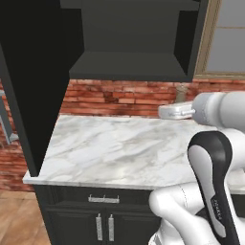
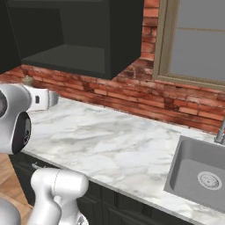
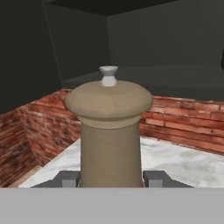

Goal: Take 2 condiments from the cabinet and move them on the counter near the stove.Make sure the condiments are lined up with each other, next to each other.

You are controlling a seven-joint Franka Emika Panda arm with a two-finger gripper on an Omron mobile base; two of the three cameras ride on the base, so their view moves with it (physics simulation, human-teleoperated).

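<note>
Here, the gripper [image 3: 111, 177] clamps the tan shaker jar [image 3: 109, 131] above the marble surface [image 1: 110, 148]; the open black cabinet [image 1: 129, 43] looms at twelve o'clock, the jar's base cut off.

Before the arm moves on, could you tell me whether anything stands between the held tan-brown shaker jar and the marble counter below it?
Nothing visible does. The gripper is shut on the tan-brown shaker jar with the knobbed top, and the white marble counter with grey veins beneath and ahead looks bare up to the red brick wall. The stove is out of view.

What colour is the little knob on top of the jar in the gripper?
Pale grey-white, atop the tan-brown jar; clearest in the hand view.
</note>
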